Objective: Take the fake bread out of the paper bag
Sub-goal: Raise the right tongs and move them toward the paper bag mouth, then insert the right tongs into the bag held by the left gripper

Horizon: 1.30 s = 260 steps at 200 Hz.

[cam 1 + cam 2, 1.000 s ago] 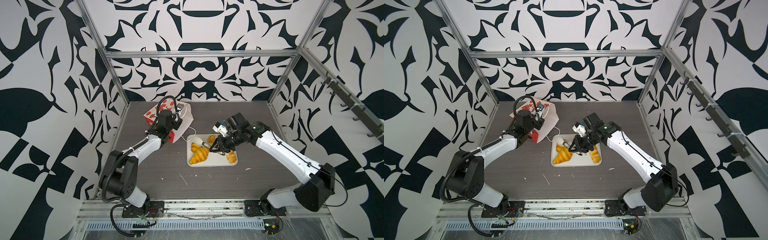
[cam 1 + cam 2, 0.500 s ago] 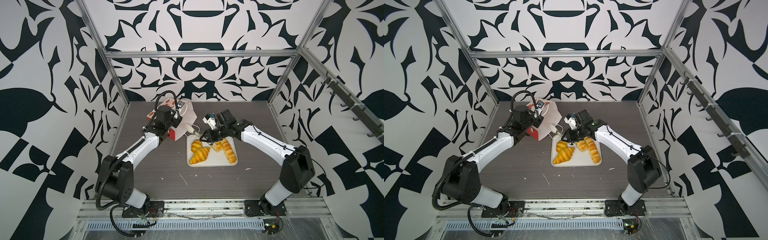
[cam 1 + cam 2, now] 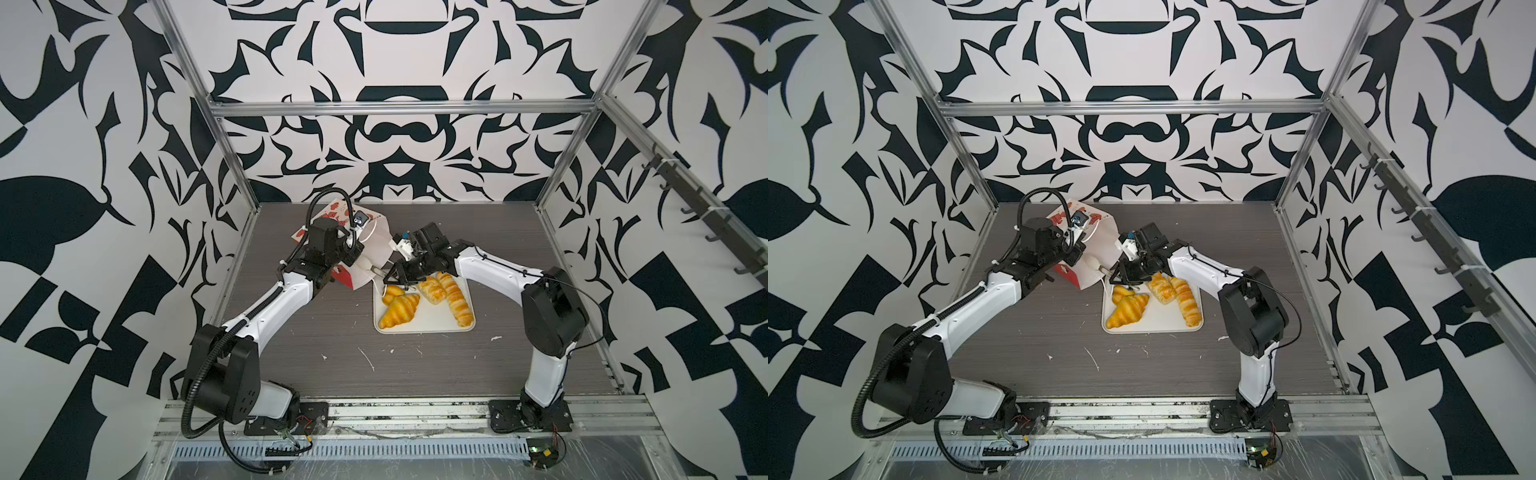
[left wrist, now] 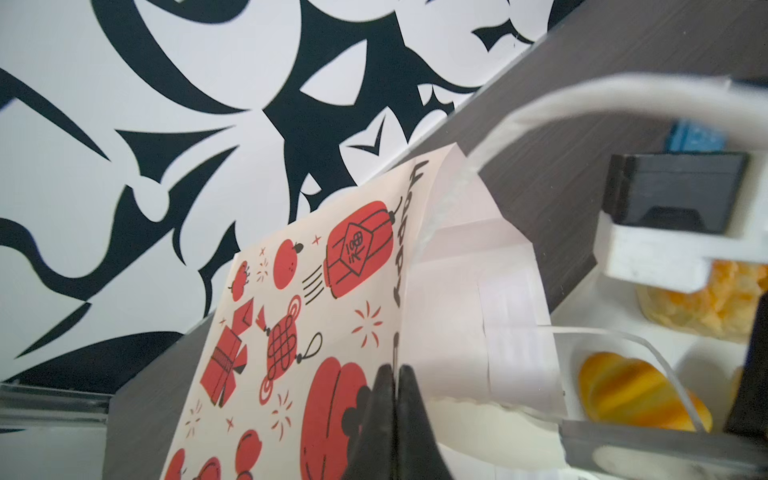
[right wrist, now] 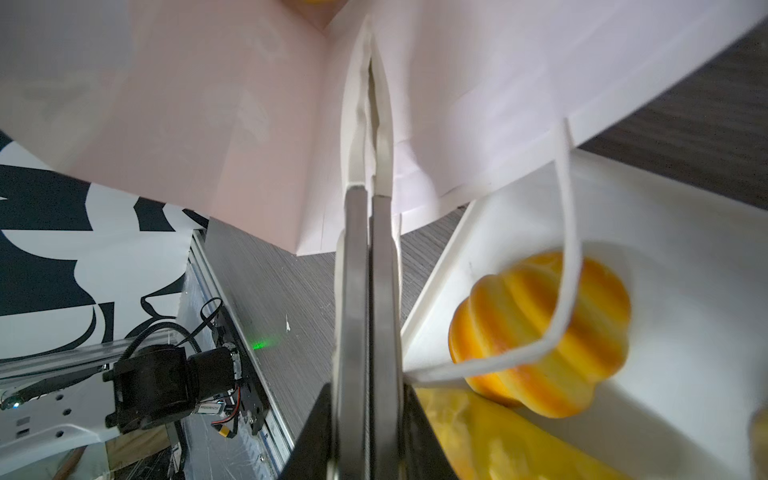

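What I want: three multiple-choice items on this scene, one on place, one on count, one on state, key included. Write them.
1. Where does the fake bread seen in both top views lie? A on the white tray; B on the table; C on the wall hooks.
2. How many pieces lie there? A two; B four; C seven.
3. The left tool is: A wide open; B shut on the paper bag; C shut on a croissant.
Key: 1 A, every piece sits inside the tray's rim; 2 B, four golden pieces show there; 3 B, it pinches the bag's edge in the left wrist view.
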{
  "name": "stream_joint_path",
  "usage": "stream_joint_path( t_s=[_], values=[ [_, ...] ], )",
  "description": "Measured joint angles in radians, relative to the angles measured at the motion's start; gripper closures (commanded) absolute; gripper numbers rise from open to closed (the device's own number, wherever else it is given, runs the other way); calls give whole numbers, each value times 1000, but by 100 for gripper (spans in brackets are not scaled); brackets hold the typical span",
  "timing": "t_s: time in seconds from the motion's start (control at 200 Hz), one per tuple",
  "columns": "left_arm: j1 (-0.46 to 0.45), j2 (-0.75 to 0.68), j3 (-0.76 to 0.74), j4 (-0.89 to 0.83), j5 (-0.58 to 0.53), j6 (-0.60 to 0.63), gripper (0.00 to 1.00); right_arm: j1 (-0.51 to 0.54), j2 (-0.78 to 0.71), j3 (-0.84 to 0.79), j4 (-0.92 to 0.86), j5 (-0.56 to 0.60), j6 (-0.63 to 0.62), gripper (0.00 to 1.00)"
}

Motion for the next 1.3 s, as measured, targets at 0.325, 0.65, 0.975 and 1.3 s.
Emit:
stream_joint_path(
  t_s=[0.325, 0.65, 0.975, 1.3],
  values=[
    [0, 16, -30, -9, 16, -2, 100, 2, 34, 42, 72, -40, 47, 75],
    [0, 47, -30, -9, 24, -4, 100, 38, 100, 127, 53, 0, 41, 74],
    [24, 42, -30, -9, 26, 0, 100, 73, 112, 155, 15, 24, 20, 74],
    [46, 23, -30, -5, 29, 2, 100, 41, -27, 136, -99, 106, -61, 72]
  ],
)
